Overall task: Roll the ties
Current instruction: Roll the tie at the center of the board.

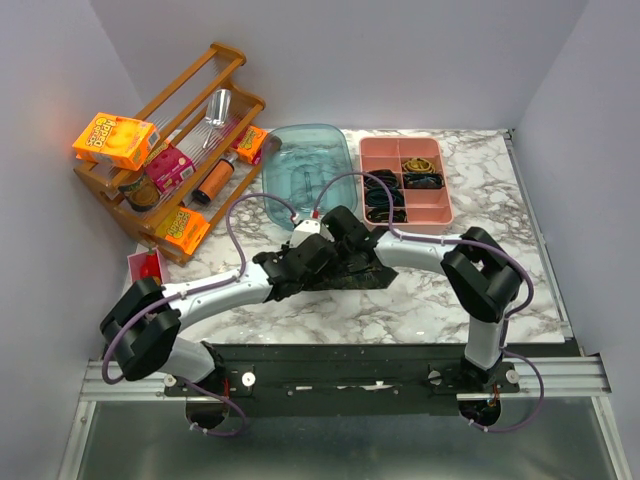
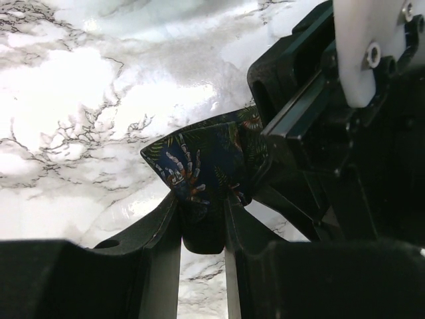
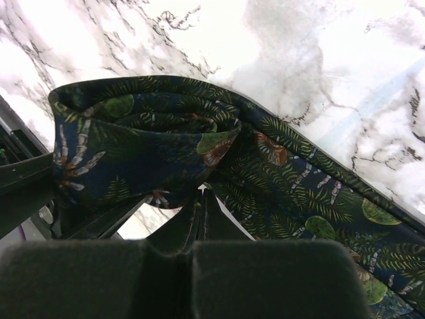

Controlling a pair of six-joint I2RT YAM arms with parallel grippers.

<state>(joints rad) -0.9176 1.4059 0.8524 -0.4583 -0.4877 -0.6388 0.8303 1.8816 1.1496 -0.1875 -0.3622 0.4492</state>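
Note:
One tie lies in the middle of the marble table: dark fabric printed with green ferns and pale-legged spiders. Both grippers meet over it. In the left wrist view my left gripper is shut on the tie's folded, partly rolled end, which bulges out above the fingers. In the right wrist view my right gripper is shut, its tips empty beside the tie where the roll meets the flat length that runs off to the right. The black right gripper body sits close beside the roll.
A pink divided tray at the back right holds dark rolled items. A clear teal tub stands next to it. A wooden rack with snack boxes fills the back left. A small pink box sits at the left edge. Purple cables loop over both arms.

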